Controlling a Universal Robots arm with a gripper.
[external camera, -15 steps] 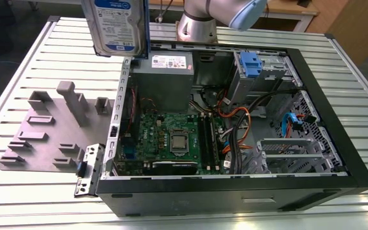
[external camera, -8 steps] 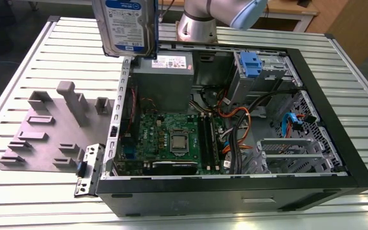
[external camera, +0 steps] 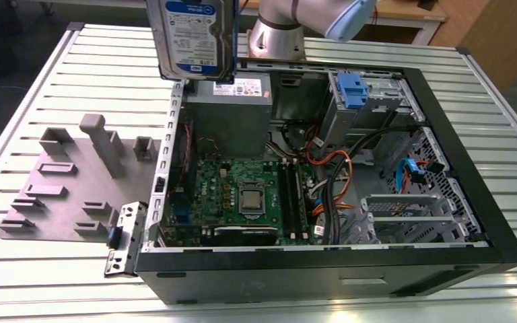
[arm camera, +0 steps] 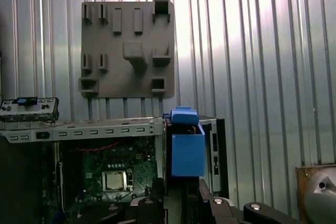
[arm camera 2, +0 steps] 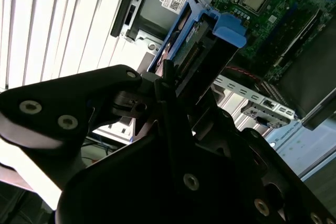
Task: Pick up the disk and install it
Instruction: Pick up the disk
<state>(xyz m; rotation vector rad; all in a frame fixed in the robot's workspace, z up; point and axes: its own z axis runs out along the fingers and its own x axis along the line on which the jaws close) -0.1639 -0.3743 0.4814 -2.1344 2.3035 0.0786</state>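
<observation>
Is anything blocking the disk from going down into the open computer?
The grey power-supply box below it probably is. The end effector holds the disk in the air above the computer case, whose side is open. Orange cables lie inside near the metal cage.

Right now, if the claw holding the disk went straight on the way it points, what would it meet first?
Probably the grey power-supply box, lying just past the held disk in the second wrist view; depth is unclear.
</observation>
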